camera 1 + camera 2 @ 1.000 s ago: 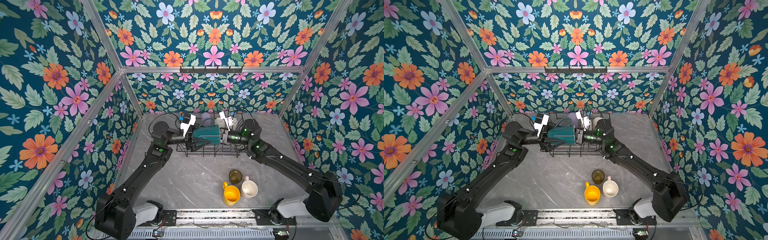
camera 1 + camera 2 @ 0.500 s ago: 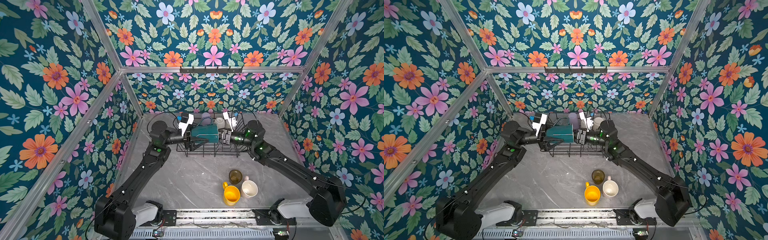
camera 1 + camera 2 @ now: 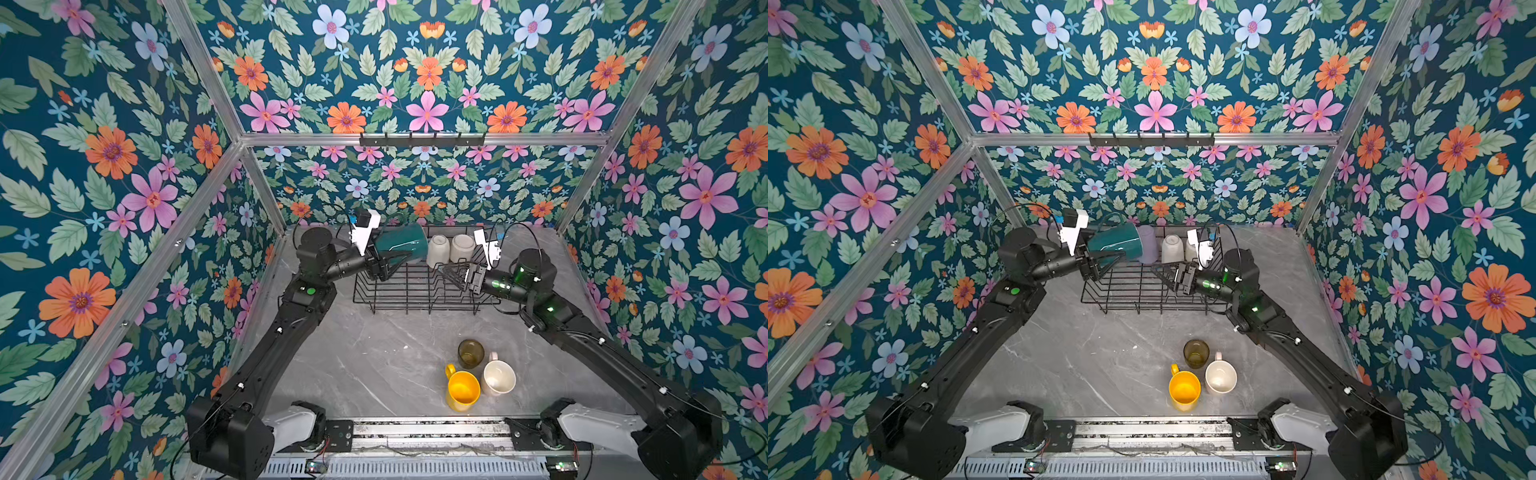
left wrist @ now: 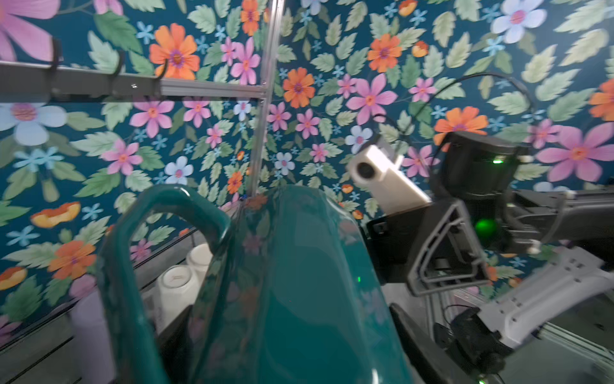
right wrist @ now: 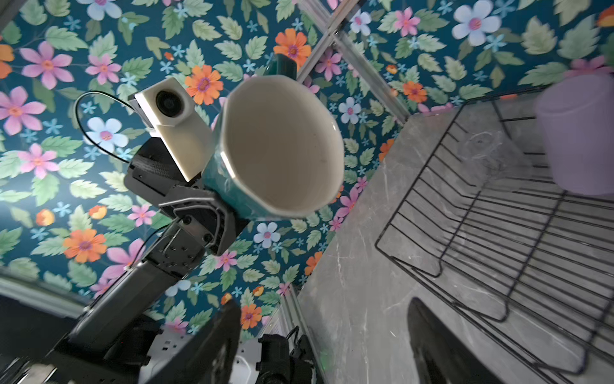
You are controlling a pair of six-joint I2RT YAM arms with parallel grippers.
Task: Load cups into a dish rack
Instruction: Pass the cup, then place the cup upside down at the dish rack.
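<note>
reaching in from the lower left of both top views, the left arm bends at its elbow and stretches its forearm level toward the centre, where the left gripper has its fingers clamped on the base end of the dark green mug. the mug lies on its side in the air above the left end of the dish rack, mouth toward the right of the frame, handle up.

the right arm mirrors it from the lower right, wrist level, and the right gripper hangs over the rack's right half. in the right wrist view its dark fingers are spread wide with nothing between them, and the mug's pale inside faces the camera.

two white mugs stand upside down along the rack's far edge. the lilac tumbler is largely hidden behind the green mug. a faint clear shape in the rack is too washed out to identify. the left wrist view is mostly filled by the mug, with its own gripper's fingers showing low at either side.

on the table, lower centre, the yellow mug, a pale mug and the olive-brown glass stand upright in a tight cluster.
</note>
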